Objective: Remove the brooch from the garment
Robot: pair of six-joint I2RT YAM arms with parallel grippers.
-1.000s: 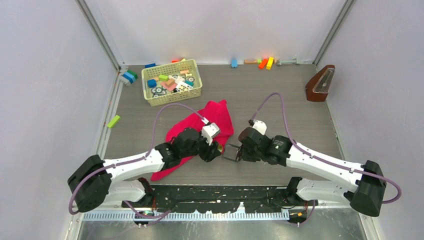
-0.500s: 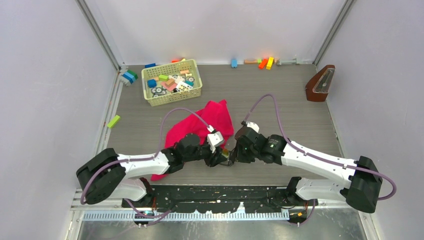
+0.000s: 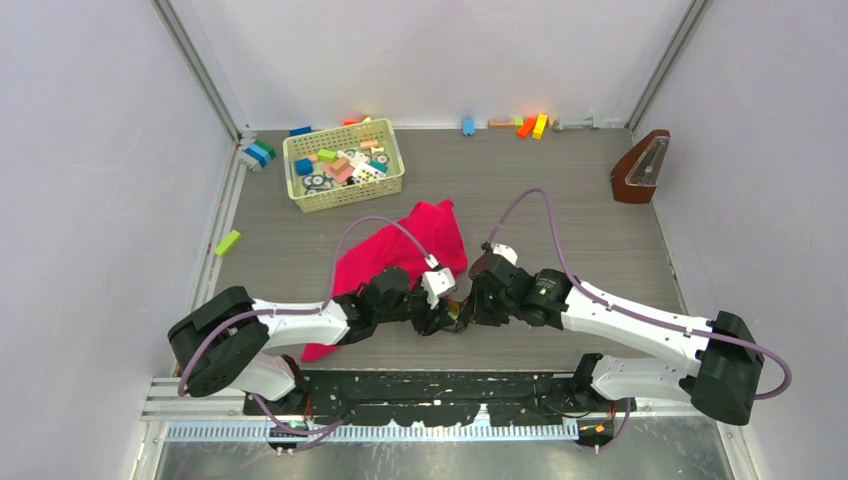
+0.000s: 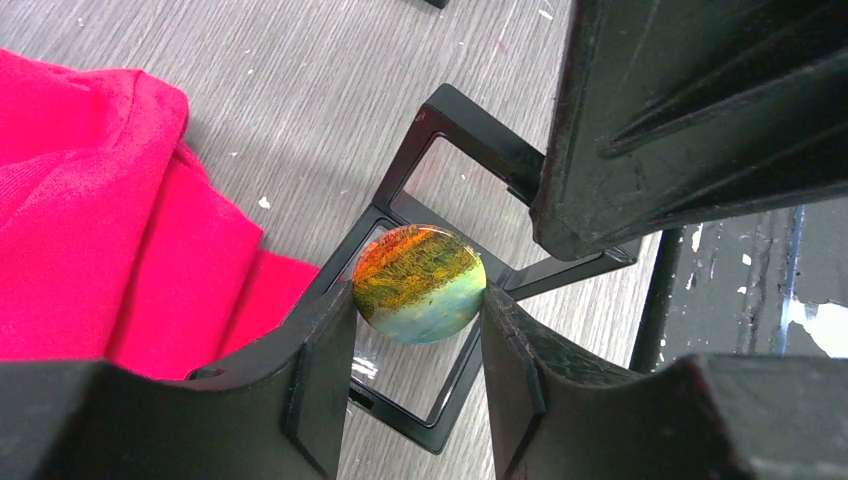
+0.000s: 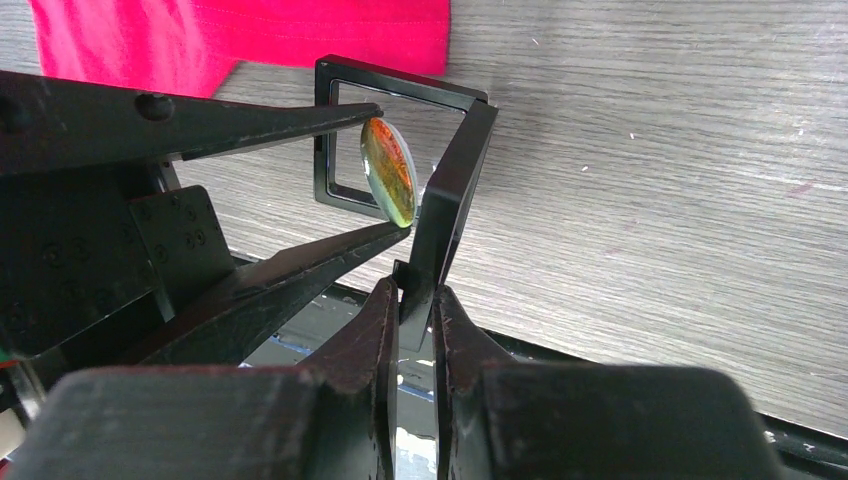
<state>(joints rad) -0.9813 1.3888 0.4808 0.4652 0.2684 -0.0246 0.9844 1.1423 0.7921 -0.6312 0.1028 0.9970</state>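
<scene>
Change, left arm: Against the frame half a second back, I see its elbow swung further toward the centre in the top view, and its cable loop sits lower over the cloth.
Change, right arm: I see no shift in half a second. A second back the two grippers stood apart, with the frame visible between them; now they meet.
Left gripper [image 4: 418,308]: Partly closed. I read both fingertips pressing the brooch's rim from opposite sides, so it has the brooch in its grip.
Right gripper [image 5: 415,300]: Nearly fully closed. Its fingers pinch the lower edge of the raised leaf of the black square frame [image 5: 452,170].
Brooch [image 4: 419,283]: Off the cloth and held above the frame's lower leaf, which is held up off the table [image 3: 560,210]. Round, orange-green at the top and pale below. The right wrist view shows it edge-on, just beside the raised leaf.
Black square frame: Two hinged leaves, open; one flat, one tilted upward.
Garment [image 4: 100,220]: Crumpled on the table to the left of the frame, and behind both grippers in the top view. I cannot tell whether its edge touches the flat leaf.
Basket [image 3: 343,165]: Beyond the garment, filled with coloured blocks.
Far wall: A row of loose blocks [image 3: 530,125]; a brown wedge-shaped object [image 3: 640,168] sits in the right corner.
</scene>
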